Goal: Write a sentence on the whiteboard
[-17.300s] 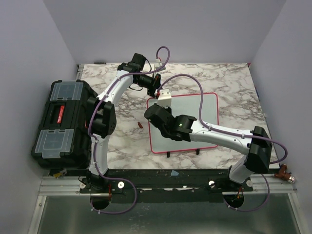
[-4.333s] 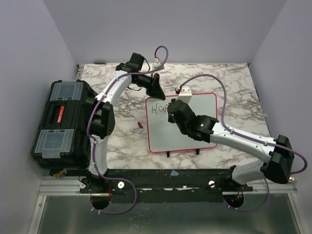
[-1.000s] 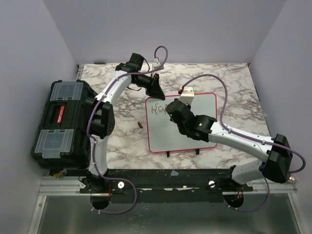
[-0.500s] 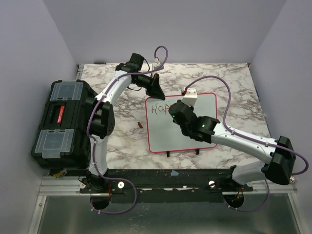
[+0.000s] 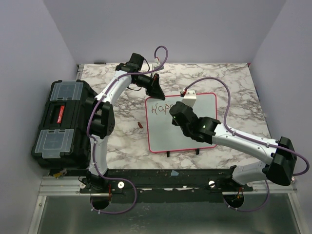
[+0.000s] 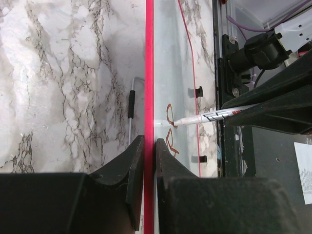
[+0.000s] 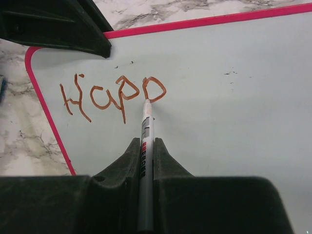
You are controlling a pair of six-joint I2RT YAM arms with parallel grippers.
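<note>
The whiteboard (image 5: 168,136) stands propped up at a slant over the marble table, white with a thin pink-red frame (image 6: 149,73). My left gripper (image 6: 149,142) is shut on the frame at the board's far left corner, and from the top view it (image 5: 157,92) sits just above that corner. My right gripper (image 7: 146,141) is shut on a grey-white marker (image 7: 145,129), whose tip touches the board. The sentence (image 7: 112,95) reads "Happ" in red-brown strokes near the top left. The marker's tip rests at the bottom of the last letter's loop. From above, the right gripper (image 5: 171,111) covers the lettering's right end.
A black toolbox (image 5: 61,124) with clear lid compartments stands at the table's left edge. A small red cap (image 5: 140,125) lies on the marble left of the board. Grey walls close the table on three sides. The right arm crosses the board's lower right part.
The board was blank at first. Over the last second the right gripper has shifted slightly right and the second "p" has appeared. The left gripper has stayed put.
</note>
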